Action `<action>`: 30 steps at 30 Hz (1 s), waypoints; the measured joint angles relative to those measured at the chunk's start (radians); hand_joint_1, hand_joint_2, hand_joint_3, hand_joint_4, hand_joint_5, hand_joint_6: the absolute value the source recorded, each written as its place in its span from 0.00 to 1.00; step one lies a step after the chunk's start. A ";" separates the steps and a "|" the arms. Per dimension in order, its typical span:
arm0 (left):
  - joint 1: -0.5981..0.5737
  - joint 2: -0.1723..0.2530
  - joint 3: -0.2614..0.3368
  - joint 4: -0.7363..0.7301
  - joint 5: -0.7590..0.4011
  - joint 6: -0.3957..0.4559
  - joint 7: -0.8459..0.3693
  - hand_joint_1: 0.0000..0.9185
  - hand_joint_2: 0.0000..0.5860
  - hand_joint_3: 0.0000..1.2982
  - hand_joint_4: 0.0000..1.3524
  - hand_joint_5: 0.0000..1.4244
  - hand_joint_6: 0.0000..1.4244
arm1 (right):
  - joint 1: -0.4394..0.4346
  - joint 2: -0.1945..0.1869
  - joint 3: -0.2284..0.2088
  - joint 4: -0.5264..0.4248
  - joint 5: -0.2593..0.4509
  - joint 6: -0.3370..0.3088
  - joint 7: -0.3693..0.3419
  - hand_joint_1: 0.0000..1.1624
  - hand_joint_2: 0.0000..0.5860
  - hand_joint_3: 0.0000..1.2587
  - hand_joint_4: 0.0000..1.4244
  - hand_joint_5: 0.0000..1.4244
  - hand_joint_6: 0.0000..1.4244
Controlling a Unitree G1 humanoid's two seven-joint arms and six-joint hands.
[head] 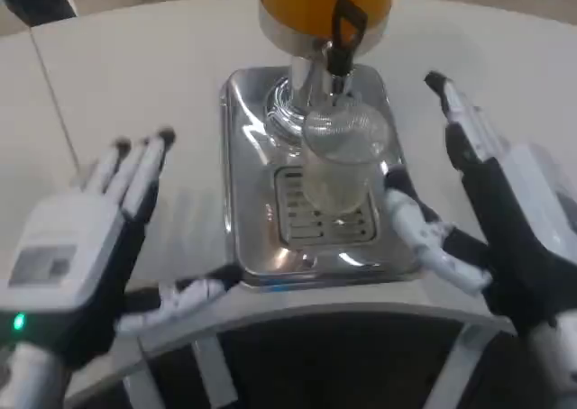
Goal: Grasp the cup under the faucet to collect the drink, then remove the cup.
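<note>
Clear plastic cup (341, 161) stood upright at frame centre on the slotted grille of the chrome drip tray (242, 202), directly below the faucet with its black lever (344, 32). Orange drink dispenser (325, 4) at top centre, cut off by the upper edge — tank level not visible.

Left hand (86, 247) at lower left lay over the white tabletop (135, 76), fingers apart and extended toward the upper right, thumb pointing at the tray's front left corner; it held nothing. Right hand (500, 220) at right sat just beside the tray, fingers spread, thumb reaching in near the cup's lower right side. Whether the thumb touched the cup could not be told. No grasp on the cup.

Handling, as a judgement: the cup looked thin-walled and light, likely to flex or pop out if squeezed hard, and smooth enough to slip. Best hold probably mid-wall, thumb on one side and fingers wrapped opposite, kept below the rim so the stream stays clear. Once filled it would be heavier and could slosh — lift level.

Hard to make out: the cup's outline was blurred against the chrome reflections, its base was faint on the grille, and whether any liquid was inside could not be told. The spout outlet itself was hidden behind the cup rim and lever.
</note>
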 measured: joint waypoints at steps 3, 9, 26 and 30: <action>0.077 -0.012 -0.004 -0.047 0.006 0.014 -0.026 0.09 0.25 0.00 0.00 0.00 0.04 | -0.101 0.020 0.013 0.023 0.034 0.031 -0.020 0.33 0.91 0.00 0.00 0.00 0.03; 0.173 -0.039 -0.006 -0.151 0.044 0.014 -0.035 0.00 0.22 0.00 0.00 0.00 0.00 | -0.243 0.032 -0.008 0.146 0.153 0.092 -0.056 0.34 0.91 0.00 0.00 0.00 0.03; 0.203 -0.098 0.002 -0.168 0.084 0.010 -0.021 0.06 0.26 0.00 0.00 0.00 0.00 | -0.360 -0.015 -0.005 0.265 0.416 0.123 -0.110 0.36 0.90 0.00 0.00 0.00 0.02; 0.206 -0.112 0.004 -0.166 0.085 0.010 -0.006 0.06 0.26 0.00 0.00 0.00 0.00 | -0.360 -0.039 0.015 0.262 0.442 0.123 -0.109 0.36 0.90 0.00 0.00 0.00 0.02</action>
